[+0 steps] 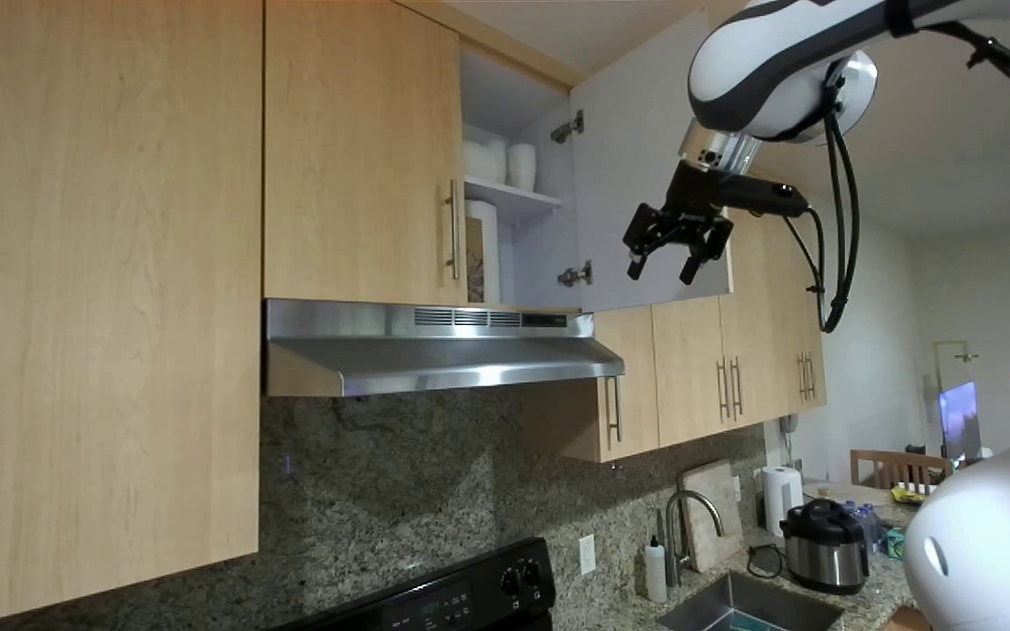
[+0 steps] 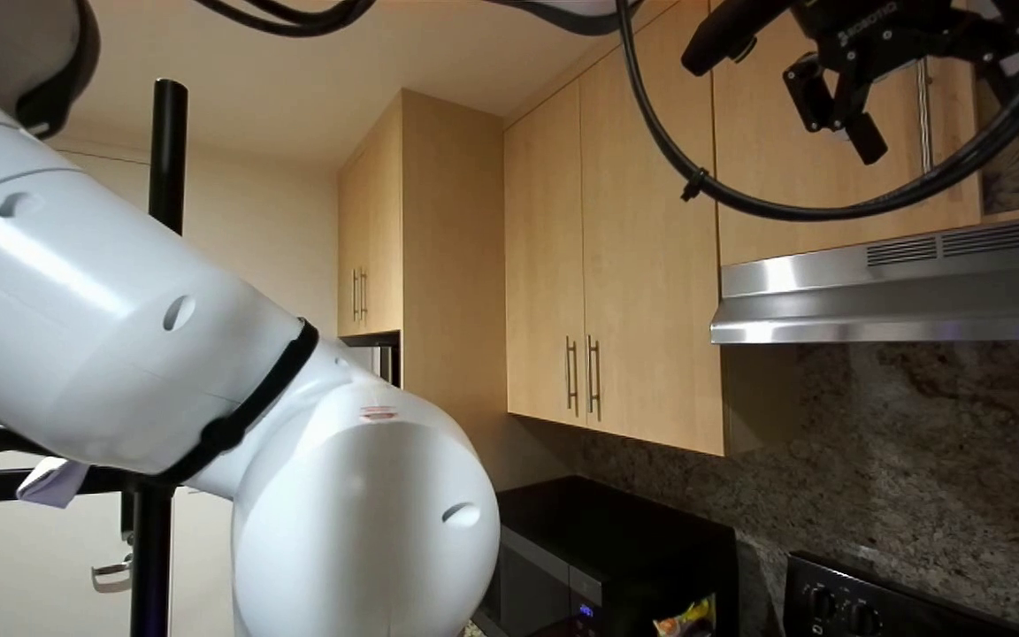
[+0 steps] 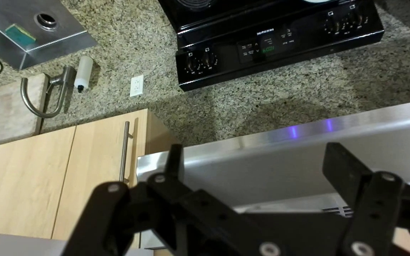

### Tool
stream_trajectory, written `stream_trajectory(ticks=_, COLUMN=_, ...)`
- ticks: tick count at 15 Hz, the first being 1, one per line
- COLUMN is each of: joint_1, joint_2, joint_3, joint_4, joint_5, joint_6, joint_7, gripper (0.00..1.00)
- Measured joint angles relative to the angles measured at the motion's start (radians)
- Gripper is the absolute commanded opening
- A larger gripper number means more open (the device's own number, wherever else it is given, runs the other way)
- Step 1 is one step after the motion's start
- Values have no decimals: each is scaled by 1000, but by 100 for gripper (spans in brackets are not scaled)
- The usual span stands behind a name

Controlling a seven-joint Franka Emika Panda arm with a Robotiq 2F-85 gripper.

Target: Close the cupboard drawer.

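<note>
Near one open cupboard door (image 1: 632, 158) | one hand (image 1: 663, 269) — two fingers (image 3: 343, 170), spread apart

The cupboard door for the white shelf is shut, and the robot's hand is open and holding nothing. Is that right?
Not quite: the cupboard door is open, not shut. An exterior view shows it swung out on its hinges, with the white shelf in sight. The hand is open and holding nothing, as you said.
</note>
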Motion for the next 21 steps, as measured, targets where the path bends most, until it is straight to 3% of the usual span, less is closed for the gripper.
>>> stream_trajectory(ticks=6, joint_1=1, joint_2=0, joint_3=-19, joint_4=7, joint_5=1, joint_6=-3, joint_7=0, gripper=100)
stream_trajectory(ticks=13, joint_1=0, joint_2=15, joint_3=-130, joint_4=77, joint_5=14, joint_6=-48, joint_7=-1, gripper=100)
stream_trajectory(ticks=16, joint_1=-22, joint_2=45, joint_3=-158, joint_4=132, joint_5=14, joint_6=7, joint_7=22, gripper=100)
stream_trajectory(ticks=21, joint_1=-122, joint_2=161, joint_3=-150, joint_4=237, joint_5=14, joint_6=145, joint_7=160, gripper=100)
